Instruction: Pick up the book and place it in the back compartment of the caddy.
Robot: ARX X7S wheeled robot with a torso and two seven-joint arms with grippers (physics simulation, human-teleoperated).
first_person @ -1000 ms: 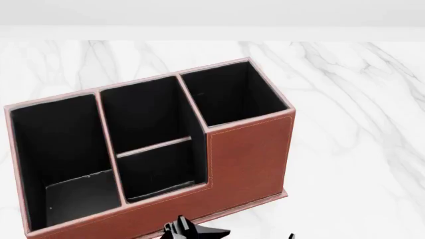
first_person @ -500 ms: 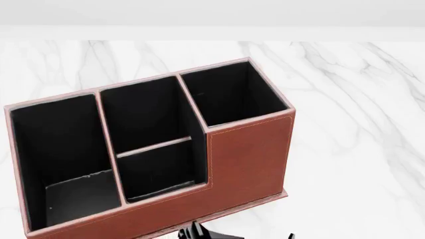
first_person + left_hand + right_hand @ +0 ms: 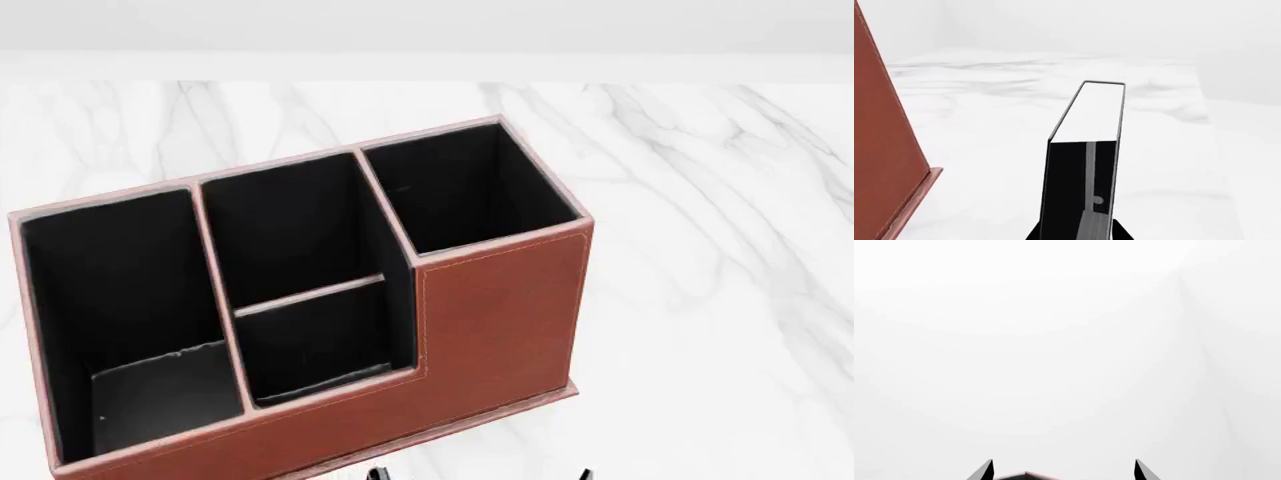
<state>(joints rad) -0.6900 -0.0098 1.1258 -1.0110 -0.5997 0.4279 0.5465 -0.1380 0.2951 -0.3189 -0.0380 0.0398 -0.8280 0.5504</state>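
The book (image 3: 1087, 117), black-covered with white page edges, stands up between the fingers of my left gripper (image 3: 1077, 233), which is shut on its lower end. The reddish-brown caddy (image 3: 501, 300) fills the left and middle of the head view; its side wall (image 3: 887, 150) and base rim rise just beside the book in the left wrist view. The back compartment (image 3: 320, 340) is the tall cell at the caddy's right end, and nothing lies in it. My right gripper (image 3: 1064, 471) is open, holding nothing, in front of the caddy (image 3: 1026, 476).
The caddy stands on a white marble table (image 3: 707, 250). The deeper middle cell (image 3: 287, 220) lies across the thin divider from the shallow one, with a tall end cell (image 3: 120, 300) on the right and a low one on the left. Small black gripper parts (image 3: 380, 473) peek in at the head view's bottom edge.
In the head view the black gripper part below the caddy's front wall has slid down and slightly right, almost out of the picture. The caddy has not moved.
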